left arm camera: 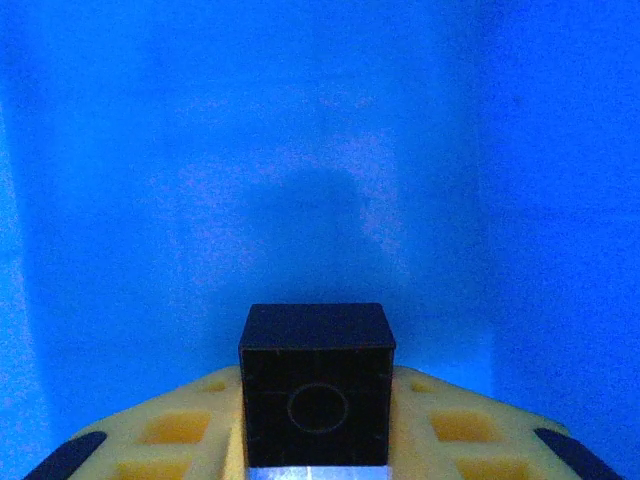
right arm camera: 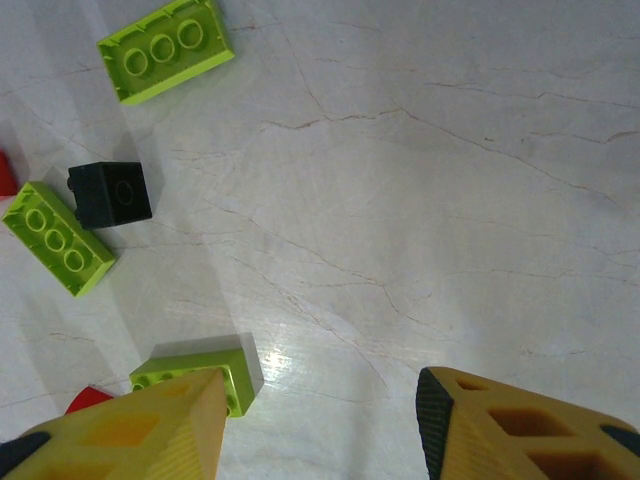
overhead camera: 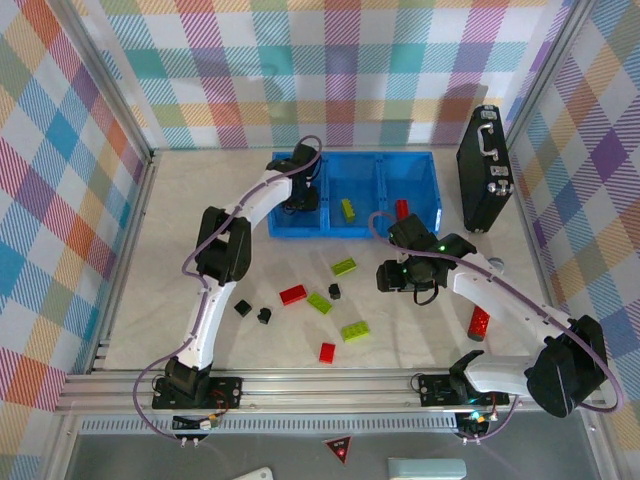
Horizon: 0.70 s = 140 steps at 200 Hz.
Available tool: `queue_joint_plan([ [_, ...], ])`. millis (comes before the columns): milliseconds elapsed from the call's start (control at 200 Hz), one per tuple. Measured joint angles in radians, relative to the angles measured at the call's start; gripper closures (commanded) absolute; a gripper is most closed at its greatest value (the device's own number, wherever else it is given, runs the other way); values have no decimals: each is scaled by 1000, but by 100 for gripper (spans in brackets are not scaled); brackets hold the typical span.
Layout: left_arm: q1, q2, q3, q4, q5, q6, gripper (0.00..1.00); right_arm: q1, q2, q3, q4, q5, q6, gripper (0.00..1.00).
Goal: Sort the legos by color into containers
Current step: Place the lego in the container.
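In the left wrist view my left gripper (left arm camera: pixel 316 425) is shut on a small black lego (left arm camera: pixel 316 380), held between yellow fingers (left arm camera: pixel 180 430) just above the blue floor. From above, this gripper (overhead camera: pixel 300 197) is in the left compartment of the blue container tray (overhead camera: pixel 432 170). A green lego (overhead camera: pixel 347 209) lies in the middle compartment and a red one (overhead camera: pixel 402 208) in the right. My right gripper (overhead camera: pixel 390 275) hovers open over the table with nothing between its fingers (right arm camera: pixel 322 410). A green lego (right arm camera: pixel 205 368) lies partly under its left finger.
Loose legos lie on the table: green (overhead camera: pixel 344 266), (overhead camera: pixel 319 302), (overhead camera: pixel 354 330), red (overhead camera: pixel 293 294), (overhead camera: pixel 327 351), black (overhead camera: pixel 334 291), (overhead camera: pixel 242 308), (overhead camera: pixel 264 316). A red cylinder (overhead camera: pixel 479 323) lies under the right arm. A black case (overhead camera: pixel 483 180) stands right of the tray.
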Motion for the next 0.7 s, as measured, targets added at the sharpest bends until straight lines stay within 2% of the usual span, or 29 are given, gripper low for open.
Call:
queue_joint_plan([
  [275,3,2,10,-2,3,-1,56,0,0,1,-7,0,0,45],
  [700,3,-41,0,-21,13,0,56,0,6,39,-10,0,0,45],
])
